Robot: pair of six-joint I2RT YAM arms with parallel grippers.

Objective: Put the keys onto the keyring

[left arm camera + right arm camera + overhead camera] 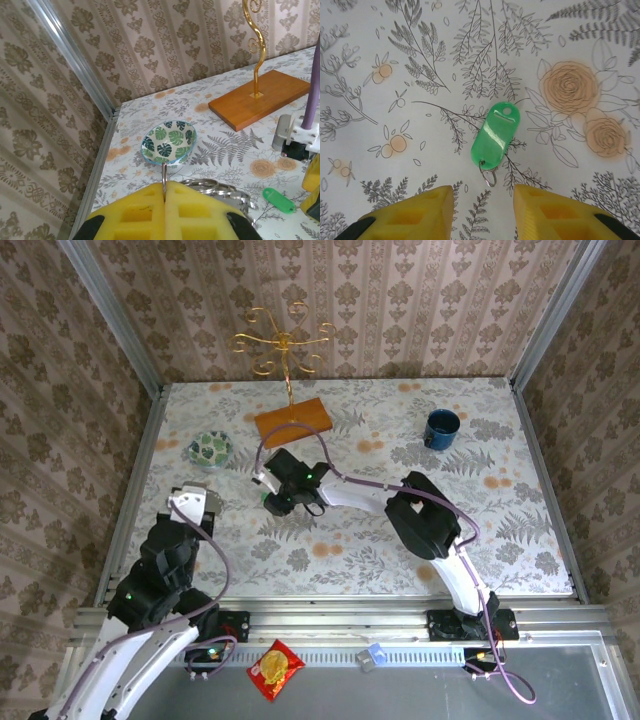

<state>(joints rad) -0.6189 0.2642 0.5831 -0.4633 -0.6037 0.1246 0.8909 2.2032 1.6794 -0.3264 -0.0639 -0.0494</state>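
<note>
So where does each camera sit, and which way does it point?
Top camera: above and behind the arms, looking down on the table; both arms, left hand and right hand show.
Left wrist camera: on the left arm, raised, facing the far left corner past the bowl; the left hand, shut, pinches the keyring.
Right wrist camera: looks straight down at the green key tag; the right hand, open, sits below.
Shared: both wrist views catch the green key tag; top and left wrist share the bowl.

You've got a gold hook stand (283,345) top centre, leafy bowl (209,449) left, blue cup (441,428) upper right, red snack packet (275,668) bottom.
</note>
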